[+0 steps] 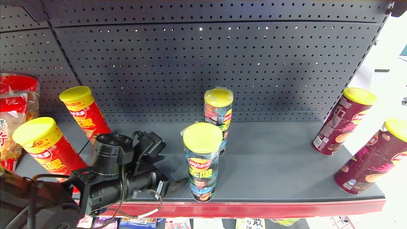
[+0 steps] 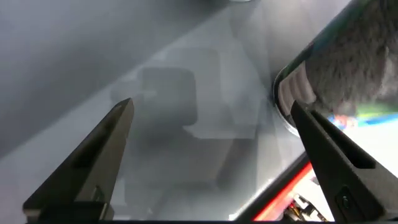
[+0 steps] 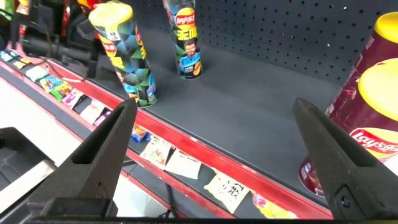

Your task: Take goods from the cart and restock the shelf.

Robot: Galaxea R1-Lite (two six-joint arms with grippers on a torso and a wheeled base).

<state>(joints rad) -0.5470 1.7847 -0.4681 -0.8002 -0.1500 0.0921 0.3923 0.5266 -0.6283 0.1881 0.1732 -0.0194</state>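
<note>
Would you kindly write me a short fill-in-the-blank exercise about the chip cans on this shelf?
1. Every chip can on the shelf has a ___ lid.
2. The maroon chip cans stand at the shelf's ___ end.
3. The left gripper, beside the front dark chip can, is ___.
4. The right gripper holds ___.
Missing words: yellow; right; open; nothing.

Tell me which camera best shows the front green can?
The head view: the front green chip can stands whole at the shelf edge. The right wrist view shows it farther off; the left wrist view, a blurred bit of its base.
</note>
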